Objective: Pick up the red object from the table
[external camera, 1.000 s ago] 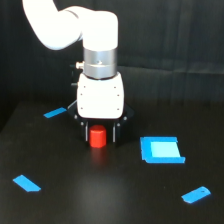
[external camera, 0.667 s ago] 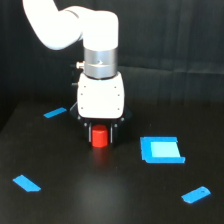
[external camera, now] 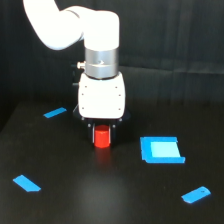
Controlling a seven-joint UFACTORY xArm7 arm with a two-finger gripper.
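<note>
At frame centre the gripper (external camera: 102, 136) is gripping the red object (external camera: 102, 138) between its narrowed jaws, just above the table (external camera: 110, 195), while blue pieces are lying to the left, lower left and right.

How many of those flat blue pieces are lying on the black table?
4. A blue strip far left, a blue piece near left, a big blue square right of the gripper, and a blue tab near right. The arm could hide more.
</note>
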